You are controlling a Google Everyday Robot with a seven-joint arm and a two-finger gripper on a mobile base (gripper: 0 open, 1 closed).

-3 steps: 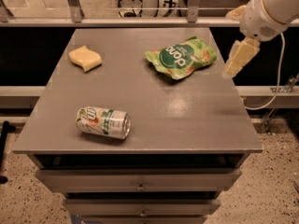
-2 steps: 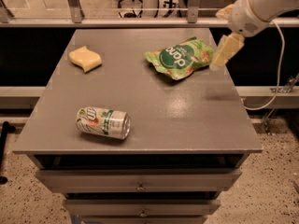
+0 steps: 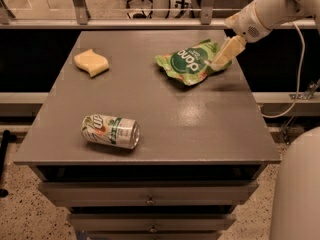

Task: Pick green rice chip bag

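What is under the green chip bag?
The green rice chip bag lies on the grey table. The gripper is at its right edge. Anything beneath the bag is covered.

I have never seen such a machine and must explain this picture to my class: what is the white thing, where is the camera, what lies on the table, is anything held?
The white limb reaching in from the upper right is a robot's arm. Its cream-coloured end is the gripper, the grasping tool, at the right edge of the green rice chip bag. The single picture looks down on the grey table from its front; where the camera sits is not known. On the table lie the bag at the back right, a pale yellow sponge at the back left and a soda can on its side near the front left. Nothing is lifted: the bag lies on the table.
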